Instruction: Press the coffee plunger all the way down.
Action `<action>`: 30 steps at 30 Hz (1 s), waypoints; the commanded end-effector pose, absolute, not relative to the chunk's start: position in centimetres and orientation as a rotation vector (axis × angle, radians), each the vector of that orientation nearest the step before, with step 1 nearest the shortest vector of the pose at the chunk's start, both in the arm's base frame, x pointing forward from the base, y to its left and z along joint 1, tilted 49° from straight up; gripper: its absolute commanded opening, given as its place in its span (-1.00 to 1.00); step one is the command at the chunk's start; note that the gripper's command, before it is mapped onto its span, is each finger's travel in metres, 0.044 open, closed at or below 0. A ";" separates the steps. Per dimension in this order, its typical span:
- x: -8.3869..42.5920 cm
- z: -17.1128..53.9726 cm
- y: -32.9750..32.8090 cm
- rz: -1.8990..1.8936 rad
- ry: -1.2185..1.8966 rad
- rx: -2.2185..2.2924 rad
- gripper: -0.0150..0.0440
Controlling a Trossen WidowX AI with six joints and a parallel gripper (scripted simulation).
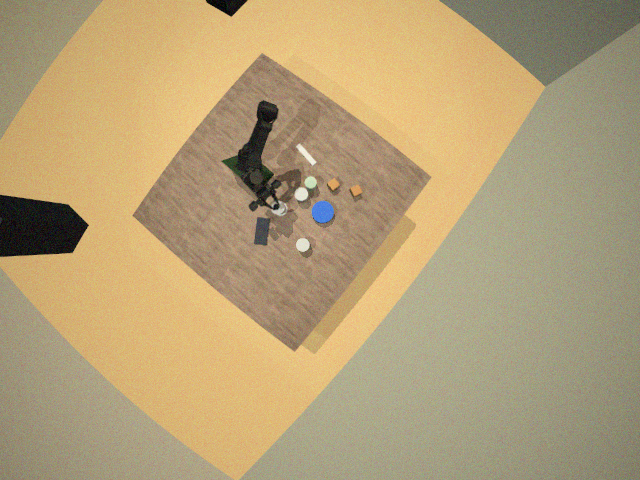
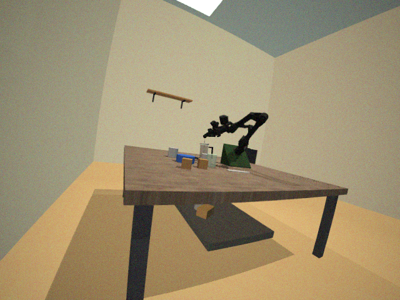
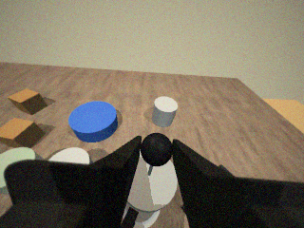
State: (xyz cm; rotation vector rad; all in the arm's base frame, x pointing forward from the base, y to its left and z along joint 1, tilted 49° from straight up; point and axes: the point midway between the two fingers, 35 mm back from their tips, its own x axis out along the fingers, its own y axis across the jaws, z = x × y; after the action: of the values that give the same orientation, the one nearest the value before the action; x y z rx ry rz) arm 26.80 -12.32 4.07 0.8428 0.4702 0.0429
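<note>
The coffee press (image 1: 281, 210) (image 2: 204, 150) (image 3: 159, 190) stands upright on the table, with a pale lid and a black handle (image 2: 212, 150). Its black round plunger knob (image 3: 157, 154) is above the lid, with a short stretch of thin rod (image 2: 204, 140) (image 3: 150, 169) showing between them, so the plunger is partly up. My gripper (image 1: 276, 206) (image 2: 205, 135) (image 3: 157, 142) is shut on the knob, with one finger on each side of it. The fingers hide part of the press body and handle in the wrist view.
Near the press are a white cylinder (image 1: 301, 194) (image 3: 71, 155), a pale green cylinder (image 1: 310, 182) and a dark slab (image 1: 262, 231). A blue disc (image 1: 323, 212) (image 3: 93, 119), another white cylinder (image 1: 302, 244) (image 3: 164, 112), two orange blocks (image 1: 333, 183) (image 1: 356, 190) and a white bar (image 1: 306, 154) lie farther out.
</note>
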 end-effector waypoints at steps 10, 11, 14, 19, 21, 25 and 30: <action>27.2 2.1 -10.1 0.041 0.494 0.869 -0.10; 27.2 2.1 -10.1 0.041 0.494 0.869 -0.10; 27.4 2.1 -10.2 0.042 0.493 0.869 -0.10; 27.6 2.1 -10.3 0.042 0.493 0.869 -0.10; 27.6 2.1 -10.3 0.042 0.493 0.869 -0.10; 27.6 2.1 -10.4 0.042 0.493 0.869 -0.10; 27.7 2.1 -10.4 0.043 0.493 0.869 -0.10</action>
State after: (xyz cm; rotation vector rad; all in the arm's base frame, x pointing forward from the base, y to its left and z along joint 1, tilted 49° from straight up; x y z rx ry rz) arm 27.66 -10.70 2.34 0.8565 0.4798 0.0349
